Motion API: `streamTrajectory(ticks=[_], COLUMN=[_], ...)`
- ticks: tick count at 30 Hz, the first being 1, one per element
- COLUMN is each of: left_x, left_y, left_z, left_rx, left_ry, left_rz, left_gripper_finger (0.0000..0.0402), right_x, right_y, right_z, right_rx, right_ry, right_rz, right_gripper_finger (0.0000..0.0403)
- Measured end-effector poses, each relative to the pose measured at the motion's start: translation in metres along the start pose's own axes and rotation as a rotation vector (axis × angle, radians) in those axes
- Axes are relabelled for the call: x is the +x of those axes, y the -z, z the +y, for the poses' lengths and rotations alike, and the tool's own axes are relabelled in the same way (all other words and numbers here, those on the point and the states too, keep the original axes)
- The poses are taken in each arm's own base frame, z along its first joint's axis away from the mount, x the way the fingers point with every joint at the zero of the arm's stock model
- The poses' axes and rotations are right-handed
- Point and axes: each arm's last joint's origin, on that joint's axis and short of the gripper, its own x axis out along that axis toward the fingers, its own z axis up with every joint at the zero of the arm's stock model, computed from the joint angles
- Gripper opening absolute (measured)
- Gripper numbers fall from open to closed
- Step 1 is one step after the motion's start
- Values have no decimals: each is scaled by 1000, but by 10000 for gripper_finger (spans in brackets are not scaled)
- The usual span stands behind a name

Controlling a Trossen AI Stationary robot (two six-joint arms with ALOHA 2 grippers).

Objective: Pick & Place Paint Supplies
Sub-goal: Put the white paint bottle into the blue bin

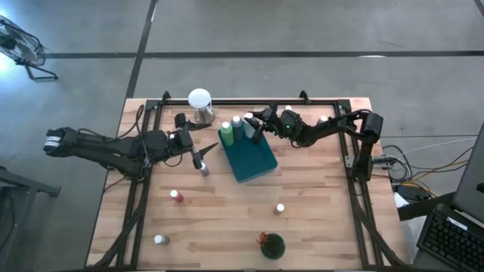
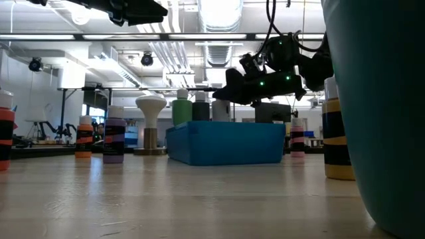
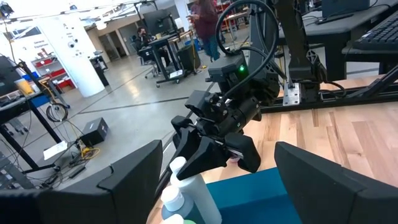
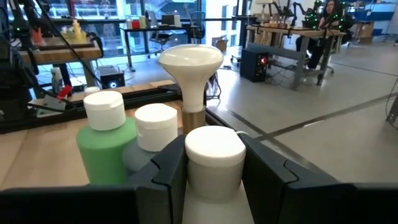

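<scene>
Bottle (image 4: pixel 214 163) with white cap sits between the half-closed fingers of the right end effector (image 1: pixel 259 125) above the teal tray (image 1: pixel 255 162); probably light, rigid, smooth plastic, best gripped below the cap.

A teal tray (image 1: pixel 251 160) sits mid-table on the wooden table (image 1: pixel 318 211). Just beyond its far left corner stands a white globe on a metal base (image 1: pixel 200 105).

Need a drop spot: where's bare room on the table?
Bare wood between the teal tray and the red bottle, and right of the small bottle. Crowded at the tray's far end, where the right gripper holds a white-capped bottle.
</scene>
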Motion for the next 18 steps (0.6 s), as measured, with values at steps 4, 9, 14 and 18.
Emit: streamTrajectory(ticks=[4,9,14,18], left_x=[0,0,0,0], left_y=[0,0,0,0], left_z=[0,0,0,0], left_rx=[0,0,1,1], left_ry=[0,0,1,1], left_rz=[0,1,1,2], left_gripper_finger=[314,314,314,314], right_x=[0,0,0,0], right_y=[0,0,0,0], right_z=[0,-1,-2,0], right_rx=[9,22,30,18], right_ry=[3,19,63,27], right_rz=[0,-1,-3,-1], right_gripper_finger=[115,115,115,115])
